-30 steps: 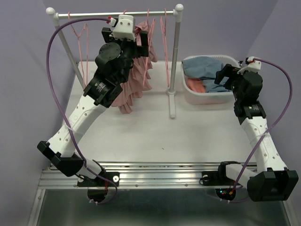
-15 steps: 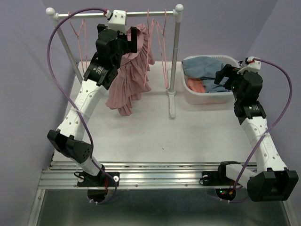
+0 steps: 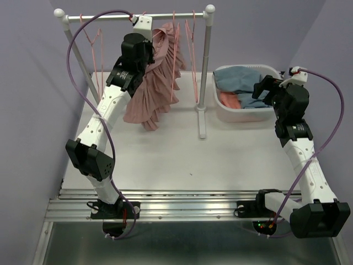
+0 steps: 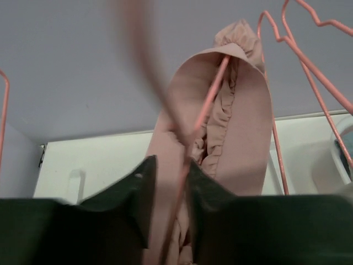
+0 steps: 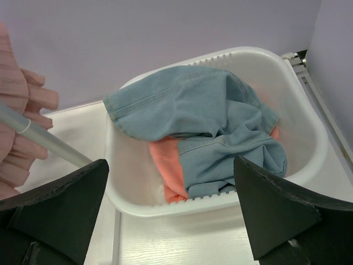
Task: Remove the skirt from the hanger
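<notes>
Now my left claw [image 4: 171, 163] closes on the skirt's pink hanger [image 4: 212, 91], top of frame; my right claw [image 5: 171, 165] gapes empty over the laundry basket [image 5: 248, 53].

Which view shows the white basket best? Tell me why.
Right wrist: the white basket fills the frame, with blue denim and an orange garment inside. Top external shows it small, partly behind the right claw. Left wrist catches only a blurred sliver at its right edge.
</notes>
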